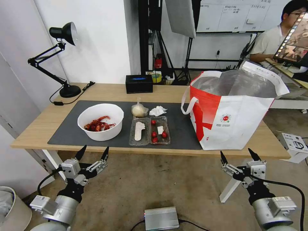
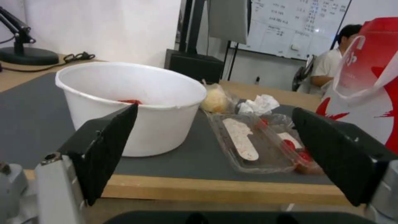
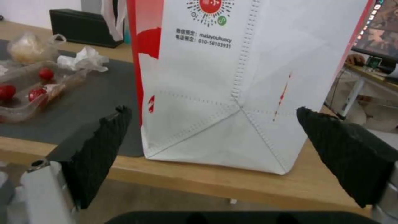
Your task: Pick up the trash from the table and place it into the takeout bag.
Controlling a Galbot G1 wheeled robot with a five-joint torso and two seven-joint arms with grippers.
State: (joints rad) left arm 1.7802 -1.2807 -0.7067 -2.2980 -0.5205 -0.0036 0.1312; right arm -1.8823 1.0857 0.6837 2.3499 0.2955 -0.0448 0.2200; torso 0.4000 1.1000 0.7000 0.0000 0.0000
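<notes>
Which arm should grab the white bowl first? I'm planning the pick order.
Probably the left. The left gripper hangs open above table height, right in front of the white bowl. The right gripper, also open, faces the takeout bag, which stands to the right of the trash.

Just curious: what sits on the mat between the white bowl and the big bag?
In the head view, a clear tray of tomatoes lies between bowl and bag, with a knotted bag and tissue just behind.

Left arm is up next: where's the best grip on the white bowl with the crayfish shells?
Probably the near rim of the white bowl, coming from above with one finger inside and one outside. The bowl stands upright and open, too wide to straddle. The left gripper hangs open above table height.
</notes>
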